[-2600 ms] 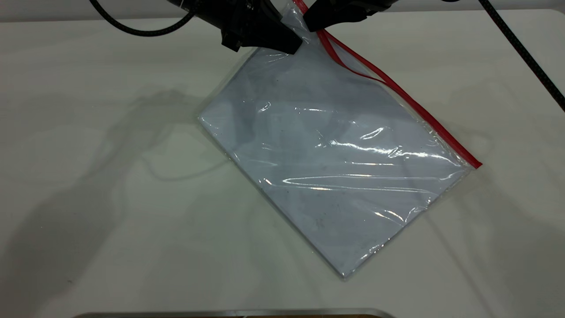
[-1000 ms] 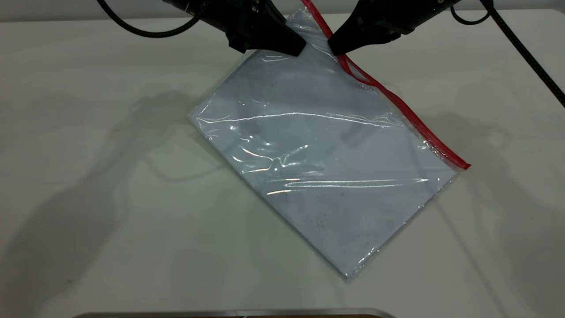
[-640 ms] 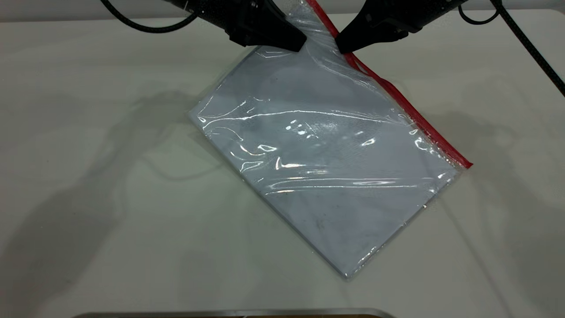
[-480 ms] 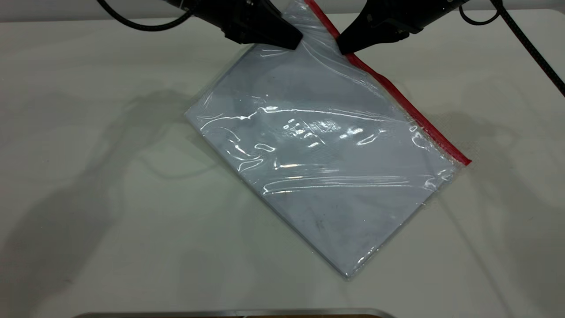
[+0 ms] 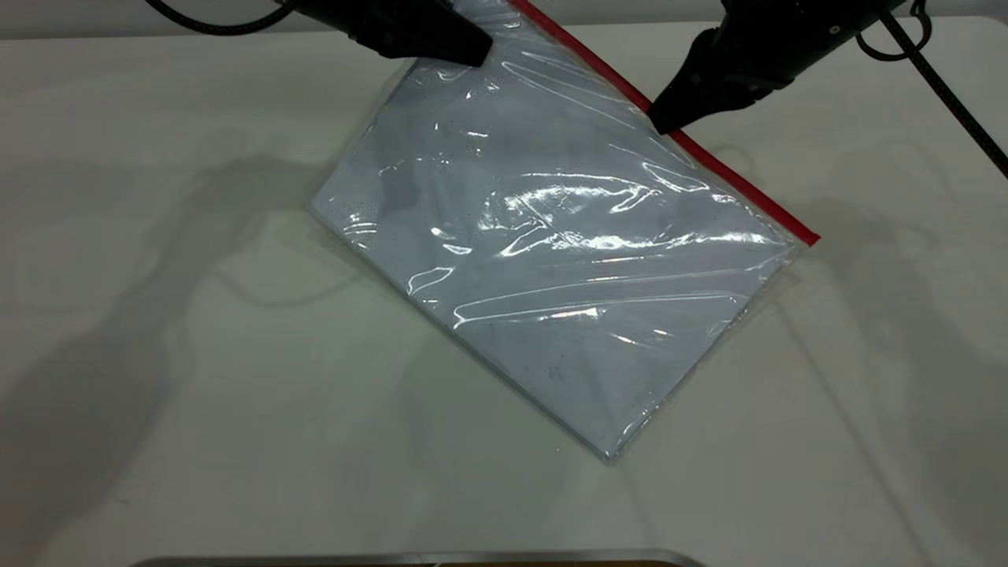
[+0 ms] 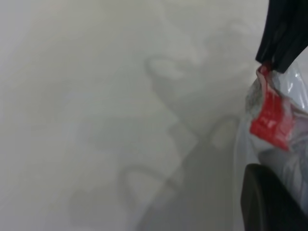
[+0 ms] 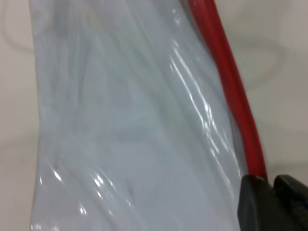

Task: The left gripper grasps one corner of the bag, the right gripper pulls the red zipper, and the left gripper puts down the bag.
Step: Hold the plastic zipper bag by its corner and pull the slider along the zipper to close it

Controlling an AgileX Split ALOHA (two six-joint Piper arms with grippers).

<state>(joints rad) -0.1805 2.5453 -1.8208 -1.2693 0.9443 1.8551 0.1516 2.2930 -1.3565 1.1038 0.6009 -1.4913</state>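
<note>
While the exterior view looks down on the pale tabletop [image 5: 157, 394], my left gripper [image 5: 472, 55] sits at the far edge, its jaws clamped on the far end of the bag [image 5: 551, 260] beside the upper end of the red zipper [image 5: 732, 181]. That end of the clear pouch is lifted, and the bag slopes down toward the camera, its near corner resting on the tabletop. White paper sheets [image 5: 567, 339] show through the wrinkled plastic. The red zipper runs along the bag's right-hand long edge as a single straight strip. My right gripper [image 5: 661, 122] meets that strip partway along it, jaws together on the red line, with bare red strip both above and below the tips. Black cables [image 5: 945, 87] trail off behind both arms.

From the left wrist view, the corner of the bag [image 6: 272, 115] shows as a crumpled red end with clear plastic around it, the red pinched by my right gripper's tips at the top, while my left gripper's closed fingers hold the plastic below.

From the right wrist view, the red zipper [image 7: 226, 77] runs straight down the pouch's edge into my right gripper [image 7: 269, 185], whose two dark tips sit close together around the strip. The bag [image 7: 130, 134] fills the rest, glossy and creased.
</note>
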